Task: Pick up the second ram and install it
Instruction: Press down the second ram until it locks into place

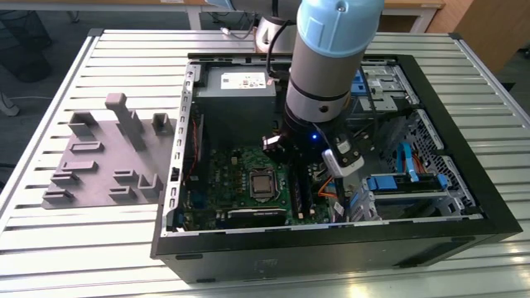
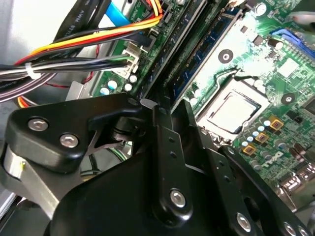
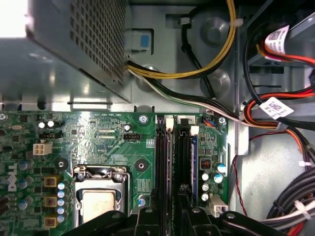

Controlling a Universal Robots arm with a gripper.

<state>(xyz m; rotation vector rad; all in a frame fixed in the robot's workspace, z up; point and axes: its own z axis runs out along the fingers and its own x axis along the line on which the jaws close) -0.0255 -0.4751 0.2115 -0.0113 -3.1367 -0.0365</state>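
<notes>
Second wrist view has the gripper point(image 2: 160, 105) low over the memory slots point(image 2: 184, 46), fingers part open, pressing the second ram point(image 2: 206, 54) edge-down, seemingly to seat it.

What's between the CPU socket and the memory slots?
In the first wrist view, just green motherboard with small parts, between CPU socket and black memory slots.

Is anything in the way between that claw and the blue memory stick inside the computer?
Nothing visible is. The gripper sits right over the memory slots, where the blue ram stick stands on edge. The cables lie off to one side, not across the slots.
</notes>
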